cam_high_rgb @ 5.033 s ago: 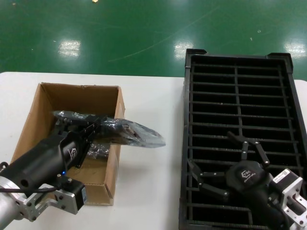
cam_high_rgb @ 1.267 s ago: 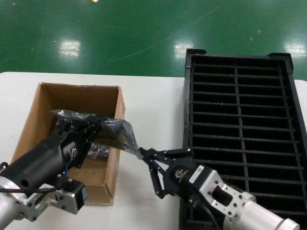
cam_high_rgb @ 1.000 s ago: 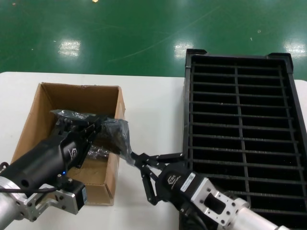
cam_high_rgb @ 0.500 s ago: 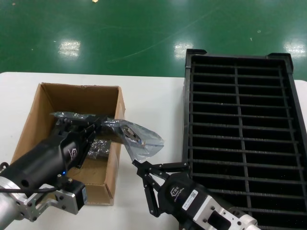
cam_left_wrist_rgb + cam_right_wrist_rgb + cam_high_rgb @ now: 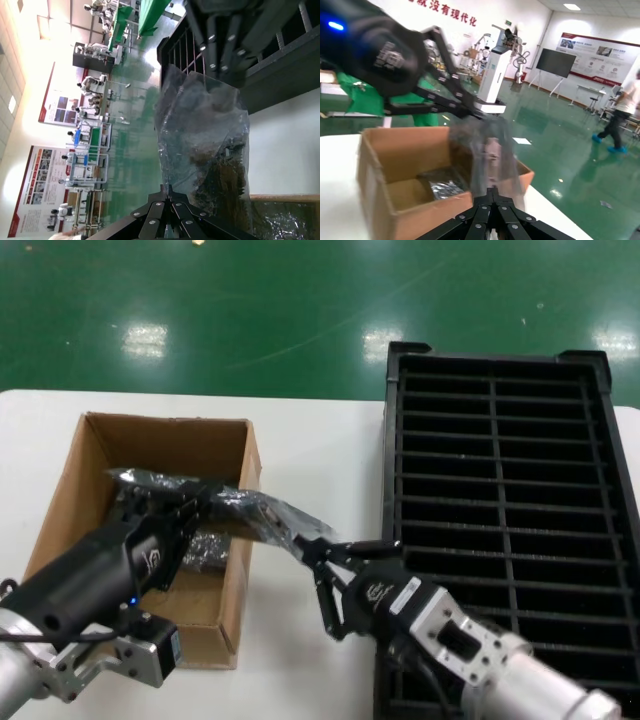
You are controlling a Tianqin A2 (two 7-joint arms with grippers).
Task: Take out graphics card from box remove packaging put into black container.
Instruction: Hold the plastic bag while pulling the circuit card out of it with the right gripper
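Note:
The packaging (image 5: 255,512), a crinkled smoky-grey bag, hangs stretched over the right wall of the brown box (image 5: 238,585). My left gripper (image 5: 198,498) is shut on the bag's middle above the box. My right gripper (image 5: 306,548) is shut on one end, over the white table between the box and the black container (image 5: 495,390). The graphics card shows only as a dark shape inside the bag (image 5: 227,177). In the left wrist view my left gripper (image 5: 170,189) pinches the bag edge (image 5: 200,120). In the right wrist view my right gripper (image 5: 492,190) pinches the bag (image 5: 487,150) in front of the box (image 5: 410,205).
Another crinkled grey bag (image 5: 205,548) lies on the box floor, also seen from the right wrist (image 5: 439,181). The white table (image 5: 320,440) carries the box at left and the slotted container at right. Green floor lies beyond the table's far edge.
Five seconds ago my right gripper was open over the black container. It came across to the bag, stood open below it half a second ago, and has now shut on its end.

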